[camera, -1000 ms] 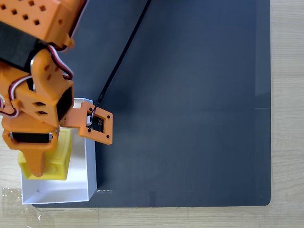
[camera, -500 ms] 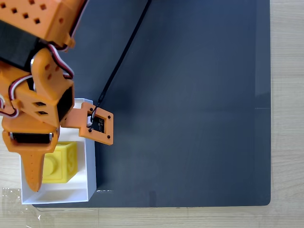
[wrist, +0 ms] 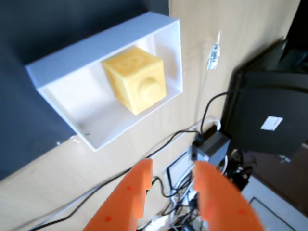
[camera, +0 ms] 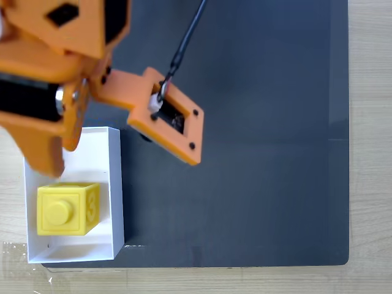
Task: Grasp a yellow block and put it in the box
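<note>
One yellow block (camera: 63, 209) sits stud-up inside the one white box (camera: 116, 190), toward the box's lower end in the fixed view. The box rests at the lower left corner of the bench (camera: 367, 153), partly on a dark mat (camera: 257, 153). The orange gripper (wrist: 172, 169) hangs above, fingers parted and holding nothing.

On the yellow block (camera: 63, 209), which lies in the box (camera: 115, 184), the fixed view shows one embossed figure on the right-hand side face; it reads as a "3". In the wrist view the marks on the block's (wrist: 135, 78) faces are too blurred to read. A small white label on the dark equipment (wrist: 270, 123) at right carries no legible text.
</note>
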Controlling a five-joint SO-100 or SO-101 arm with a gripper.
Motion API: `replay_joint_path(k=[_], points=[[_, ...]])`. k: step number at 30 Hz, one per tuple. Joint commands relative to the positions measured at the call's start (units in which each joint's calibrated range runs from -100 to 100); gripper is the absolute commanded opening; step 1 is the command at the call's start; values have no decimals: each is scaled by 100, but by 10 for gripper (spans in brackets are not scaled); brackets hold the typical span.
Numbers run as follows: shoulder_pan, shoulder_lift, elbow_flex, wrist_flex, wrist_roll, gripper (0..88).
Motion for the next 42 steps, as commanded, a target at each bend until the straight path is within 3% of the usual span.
replay_joint_path(k=[1,7,16,21,27,30,42], points=[[-528,-1420,56,1262,-270,46],[-1588,-3428,2462,1899,-260,73],[-1824,-5894,7971,-928,-470,66],[-1807,-7581,9934,-1050,-722,66],[-1799,-9191,10630,-213,-716,64],[-1799,-9767,11091,-82,-638,13],[-1765,-9852,11489,-73,-412,11]])
